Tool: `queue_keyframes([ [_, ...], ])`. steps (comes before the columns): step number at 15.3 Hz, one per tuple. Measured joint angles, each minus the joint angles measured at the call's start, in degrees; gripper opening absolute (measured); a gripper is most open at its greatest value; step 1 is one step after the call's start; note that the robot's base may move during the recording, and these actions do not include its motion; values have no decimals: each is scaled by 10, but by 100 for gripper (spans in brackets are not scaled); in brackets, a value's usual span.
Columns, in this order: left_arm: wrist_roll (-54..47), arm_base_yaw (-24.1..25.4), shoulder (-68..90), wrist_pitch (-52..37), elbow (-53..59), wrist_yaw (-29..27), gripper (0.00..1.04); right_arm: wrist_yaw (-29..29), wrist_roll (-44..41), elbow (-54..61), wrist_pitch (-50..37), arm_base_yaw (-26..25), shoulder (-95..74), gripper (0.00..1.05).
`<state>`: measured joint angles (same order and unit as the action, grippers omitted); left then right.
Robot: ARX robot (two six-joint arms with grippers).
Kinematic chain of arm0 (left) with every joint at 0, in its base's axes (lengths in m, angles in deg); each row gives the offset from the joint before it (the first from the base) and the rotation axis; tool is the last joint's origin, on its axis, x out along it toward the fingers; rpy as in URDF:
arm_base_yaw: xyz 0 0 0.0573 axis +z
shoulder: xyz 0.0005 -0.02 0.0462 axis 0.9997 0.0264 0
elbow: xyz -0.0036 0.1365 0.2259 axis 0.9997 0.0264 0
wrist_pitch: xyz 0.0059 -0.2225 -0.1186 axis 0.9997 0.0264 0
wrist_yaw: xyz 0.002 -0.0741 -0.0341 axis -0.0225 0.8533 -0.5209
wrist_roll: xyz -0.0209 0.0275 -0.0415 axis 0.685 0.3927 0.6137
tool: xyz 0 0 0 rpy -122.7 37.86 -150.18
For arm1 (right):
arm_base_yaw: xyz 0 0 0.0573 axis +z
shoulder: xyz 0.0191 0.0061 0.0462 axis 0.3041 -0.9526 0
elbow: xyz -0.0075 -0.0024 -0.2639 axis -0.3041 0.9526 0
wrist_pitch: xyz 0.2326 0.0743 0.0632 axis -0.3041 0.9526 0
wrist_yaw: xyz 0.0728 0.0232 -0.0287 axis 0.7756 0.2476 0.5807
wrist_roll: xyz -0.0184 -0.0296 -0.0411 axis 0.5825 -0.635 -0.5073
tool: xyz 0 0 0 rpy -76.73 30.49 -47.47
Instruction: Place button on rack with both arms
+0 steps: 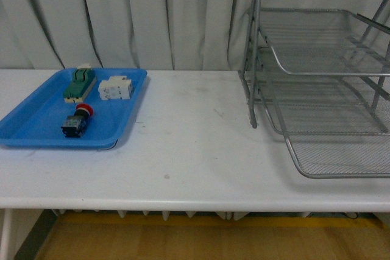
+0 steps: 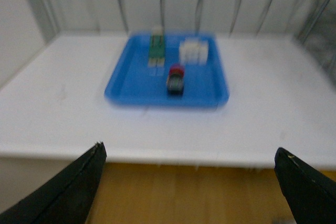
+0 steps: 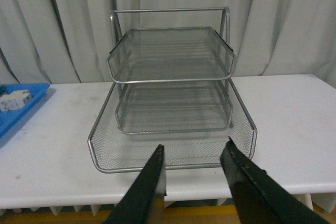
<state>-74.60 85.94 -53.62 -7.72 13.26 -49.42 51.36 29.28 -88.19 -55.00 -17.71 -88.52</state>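
Note:
The button (image 1: 77, 120), red cap and dark body, lies on its side in the blue tray (image 1: 36, 127) at the table's left; the left wrist view shows the button (image 2: 175, 79) blurred. The silver wire-mesh rack (image 1: 323, 77) stands at the table's right, its lowest tray pulled forward, as the rack (image 3: 173, 103) shows in the right wrist view. My left gripper (image 2: 189, 153) is open, wide, back off the table's front edge, facing the tray. My right gripper (image 3: 194, 150) is open, empty, in front of the rack's lowest tray. Neither arm shows in the front view.
In the blue tray also lie a green-and-cream switch part (image 1: 79, 83) and a white blocky component (image 1: 116, 87). The white table (image 1: 195, 150) runs between tray and rack. Grey curtains (image 1: 152, 16) hang behind. A wooden floor shows below the front edge.

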Motion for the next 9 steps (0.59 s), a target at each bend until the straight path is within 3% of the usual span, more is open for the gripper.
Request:
queue_keyframes([
  [1, -4, -14, 93, -7, -28, -20, 98, 1, 0, 0, 0, 0, 0, 41],
  [5, -34, -16, 507, -277, -140, 30, 98, 1, 0, 0, 0, 0, 0, 93],
  [6, -40, -13, 629, -302, -207, 38, 98, 1, 0, 0, 0, 0, 0, 100],
  [9, -55, -1, 911, -255, -400, 34, 98, 1, 0, 0, 0, 0, 0, 98],
])
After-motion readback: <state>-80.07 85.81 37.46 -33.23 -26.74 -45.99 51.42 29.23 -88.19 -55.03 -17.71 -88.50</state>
